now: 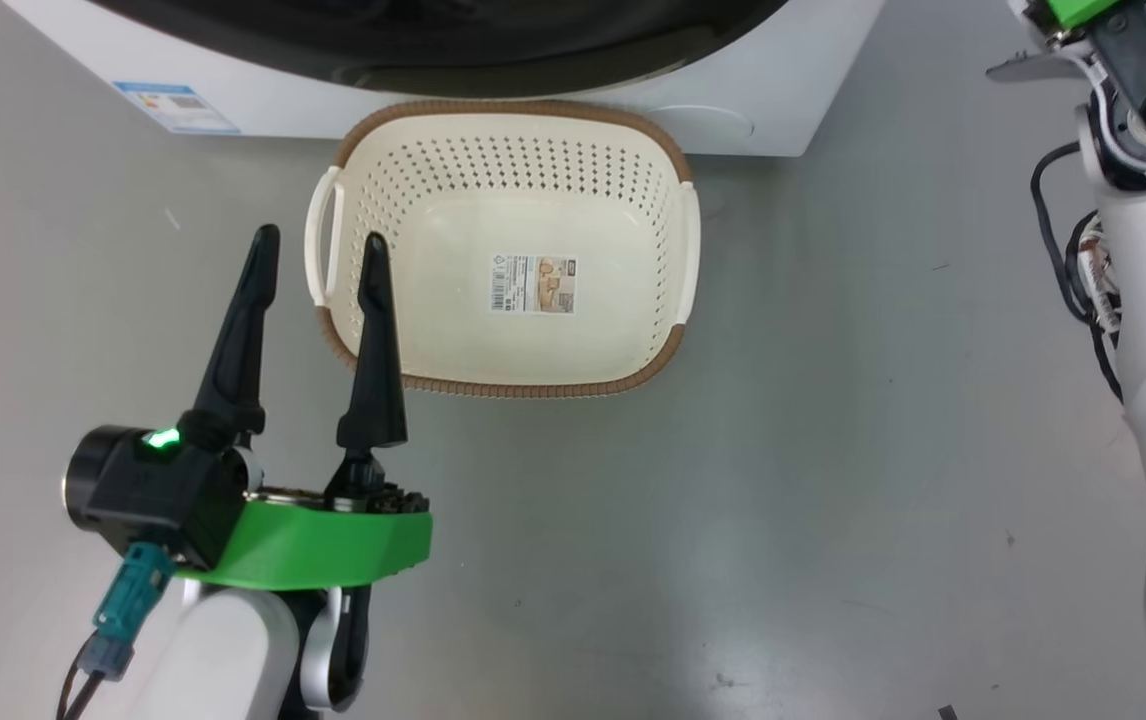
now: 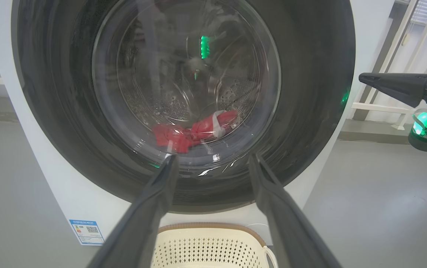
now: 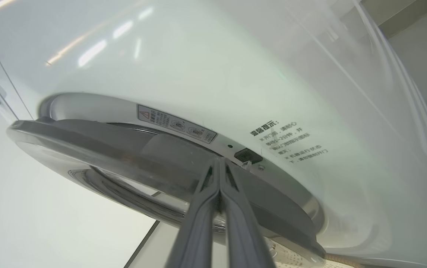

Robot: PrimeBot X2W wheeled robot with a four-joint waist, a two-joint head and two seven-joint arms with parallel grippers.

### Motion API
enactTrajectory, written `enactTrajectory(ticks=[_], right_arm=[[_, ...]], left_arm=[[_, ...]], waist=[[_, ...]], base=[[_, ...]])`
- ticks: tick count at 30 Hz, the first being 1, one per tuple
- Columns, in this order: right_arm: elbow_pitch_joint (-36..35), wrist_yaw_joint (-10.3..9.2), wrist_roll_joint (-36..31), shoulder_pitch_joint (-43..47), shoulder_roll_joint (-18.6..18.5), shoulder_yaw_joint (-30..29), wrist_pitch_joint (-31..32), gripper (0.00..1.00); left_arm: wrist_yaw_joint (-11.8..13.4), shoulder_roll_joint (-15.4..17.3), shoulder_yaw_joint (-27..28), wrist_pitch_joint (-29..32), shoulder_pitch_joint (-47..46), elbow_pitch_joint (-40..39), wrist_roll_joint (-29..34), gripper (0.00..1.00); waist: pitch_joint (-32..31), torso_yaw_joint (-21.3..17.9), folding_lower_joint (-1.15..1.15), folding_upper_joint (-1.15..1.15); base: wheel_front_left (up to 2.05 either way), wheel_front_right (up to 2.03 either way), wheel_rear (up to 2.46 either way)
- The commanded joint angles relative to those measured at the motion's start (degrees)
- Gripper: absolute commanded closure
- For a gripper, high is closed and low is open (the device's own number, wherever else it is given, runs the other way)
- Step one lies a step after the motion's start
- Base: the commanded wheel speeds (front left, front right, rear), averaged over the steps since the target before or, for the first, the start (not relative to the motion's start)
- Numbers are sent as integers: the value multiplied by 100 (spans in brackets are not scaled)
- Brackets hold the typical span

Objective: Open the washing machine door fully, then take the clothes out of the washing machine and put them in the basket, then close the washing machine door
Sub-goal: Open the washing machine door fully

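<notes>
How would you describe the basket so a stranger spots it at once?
Find the big white washing machine at the top of the head view. On the grey floor just before it sits the basket: cream, perforated, brown-rimmed, with white side handles and a sticker inside.

The right hand (image 3: 219, 165) has its two dark fingers pressed together, their tips at the grey rim of the washing machine door (image 3: 98, 145), just beside a small black latch slot (image 3: 248, 155). Above the rim, the white front of the washing machine (image 3: 198, 56) carries a warning sticker (image 3: 176, 124) and printed text (image 3: 284, 141). The brown edge of the basket (image 3: 342, 259) shows at the bottom right.
</notes>
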Motion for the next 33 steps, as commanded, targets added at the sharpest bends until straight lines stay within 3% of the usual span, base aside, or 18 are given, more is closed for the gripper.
enactTrajectory(ticks=[1,33], right_arm=[[-96,-4,118,-177,66,14,91,100],[837,-4,962,-937,13,-155,768,100]], left_arm=[[-30,145,152,-38,-85,-162,22,0],[-79,39,-19,-156,-232,15,2,0]], waist=[[66,68,0,0],[307,506,0,0]], base=[[0,0,0],[0,0,0]])
